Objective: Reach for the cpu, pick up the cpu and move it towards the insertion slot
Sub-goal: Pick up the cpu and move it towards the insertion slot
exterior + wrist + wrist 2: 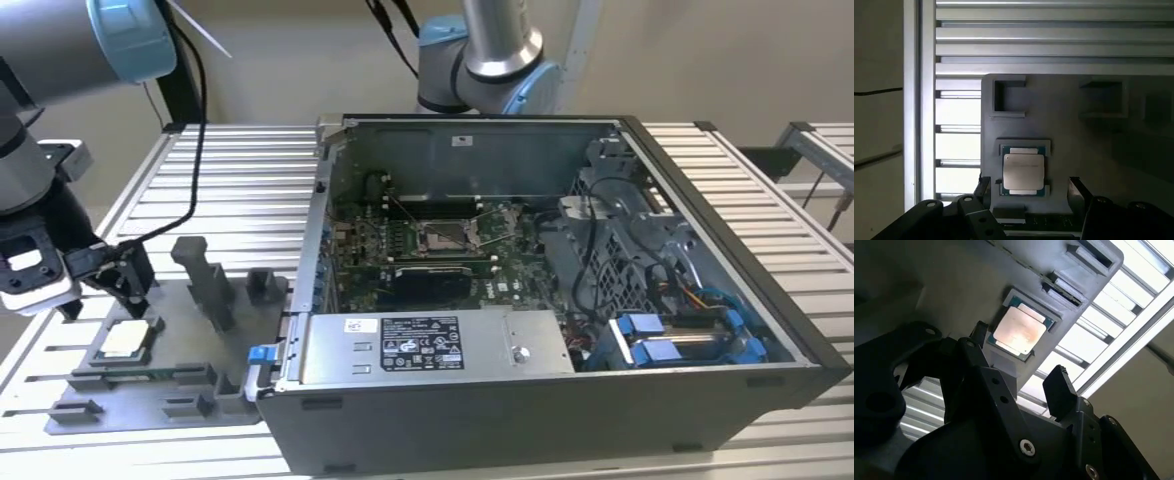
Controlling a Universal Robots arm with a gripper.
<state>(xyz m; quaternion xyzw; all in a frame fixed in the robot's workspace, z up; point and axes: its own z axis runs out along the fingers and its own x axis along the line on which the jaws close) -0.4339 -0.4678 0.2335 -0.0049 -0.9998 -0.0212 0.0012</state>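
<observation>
The cpu is a small pale square chip lying flat in a recess of the grey fixture plate at the exterior view's left. My gripper hangs just above it and is open. In both wrist views one dark finger stands to each side of the chip, clear of it. The insertion slot is a shiny square socket with a dark centre on the green motherboard inside the open computer case.
Upright grey fixture blocks stand on the plate between my gripper and the case wall. A boxed power supply and blue drive brackets fill the case front. A second arm stands behind the case on the slatted metal table.
</observation>
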